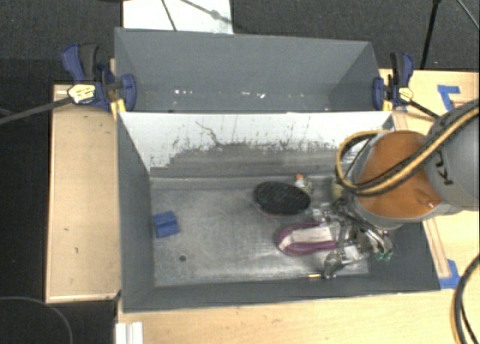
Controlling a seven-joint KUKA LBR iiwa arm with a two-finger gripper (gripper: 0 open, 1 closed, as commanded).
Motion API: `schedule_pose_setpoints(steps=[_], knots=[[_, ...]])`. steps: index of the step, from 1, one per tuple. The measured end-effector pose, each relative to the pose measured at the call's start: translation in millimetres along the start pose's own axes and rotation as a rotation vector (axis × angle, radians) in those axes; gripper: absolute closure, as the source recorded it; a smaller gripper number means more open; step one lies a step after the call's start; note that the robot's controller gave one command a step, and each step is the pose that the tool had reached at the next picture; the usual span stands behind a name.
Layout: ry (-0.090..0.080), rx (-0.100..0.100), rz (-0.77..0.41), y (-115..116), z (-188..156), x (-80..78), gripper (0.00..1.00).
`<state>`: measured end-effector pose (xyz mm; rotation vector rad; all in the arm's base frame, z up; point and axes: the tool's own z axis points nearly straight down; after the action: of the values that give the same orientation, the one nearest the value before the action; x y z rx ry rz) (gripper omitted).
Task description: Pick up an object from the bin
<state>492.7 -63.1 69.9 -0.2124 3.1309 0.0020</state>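
Scuffed grey bin (217,234), dark carpet (45,5) around, tool (337,255) beside purple thing (304,240), its state unclear, blue block (165,224) at left

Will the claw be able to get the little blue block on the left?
Probably yes: the blue block lies alone, nothing on or against it, so the claw, by the purple thing, could drop in from above.
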Motion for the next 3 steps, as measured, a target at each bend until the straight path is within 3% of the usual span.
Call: schedule_pose_setpoints(steps=[1,2,3], knots=[[-0.003,0.002,0.014,8,-32,9.4,0.00],[-0.003,0.002,0.122,9,-48,-3.5,0.00],[0.003,0.001,0.290,18,-1,-9.0,0.00]])
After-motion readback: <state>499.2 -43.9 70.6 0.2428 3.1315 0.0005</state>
